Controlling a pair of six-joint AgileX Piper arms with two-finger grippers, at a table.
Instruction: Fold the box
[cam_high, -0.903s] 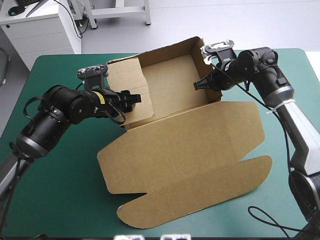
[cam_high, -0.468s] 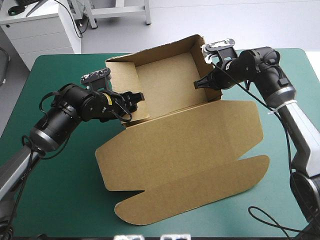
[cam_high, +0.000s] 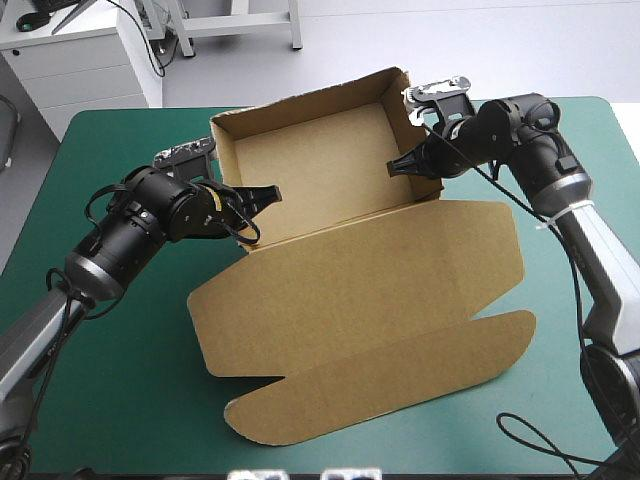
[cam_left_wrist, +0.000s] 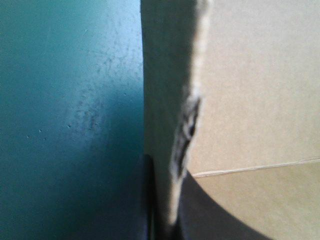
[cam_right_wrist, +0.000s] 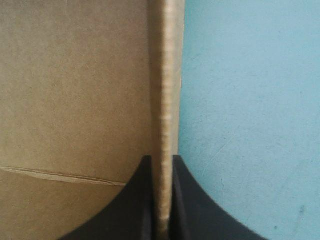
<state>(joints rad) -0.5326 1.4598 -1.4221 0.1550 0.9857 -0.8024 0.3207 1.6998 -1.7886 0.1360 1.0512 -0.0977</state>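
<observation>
The brown box (cam_high: 320, 165) stands as an open tray at the table's far middle, all its walls upright. Its wide lid (cam_high: 370, 290) lies flat toward the front with a flap (cam_high: 400, 385) at its end. My left gripper (cam_high: 262, 196) is shut on the box's left wall. In the left wrist view that wall's torn edge (cam_left_wrist: 167, 75) runs up between my fingers (cam_left_wrist: 200, 220). My right gripper (cam_high: 400, 166) is shut on the right wall. The right wrist view shows the wall's edge (cam_right_wrist: 165, 75) pinched at my gripper (cam_right_wrist: 161, 205).
Teal-green cover (cam_high: 120, 380) shows bare to the left, front left and right of the box. The box's back wall (cam_high: 300, 100) stands close to the table's far edge. A white cabinet (cam_high: 80, 60) stands beyond the far left corner.
The left side panel, earlier leaning into the tray, now stands upright. My left gripper has closed on that wall. The lid slid slightly left. The right gripper has kept its hold.
</observation>
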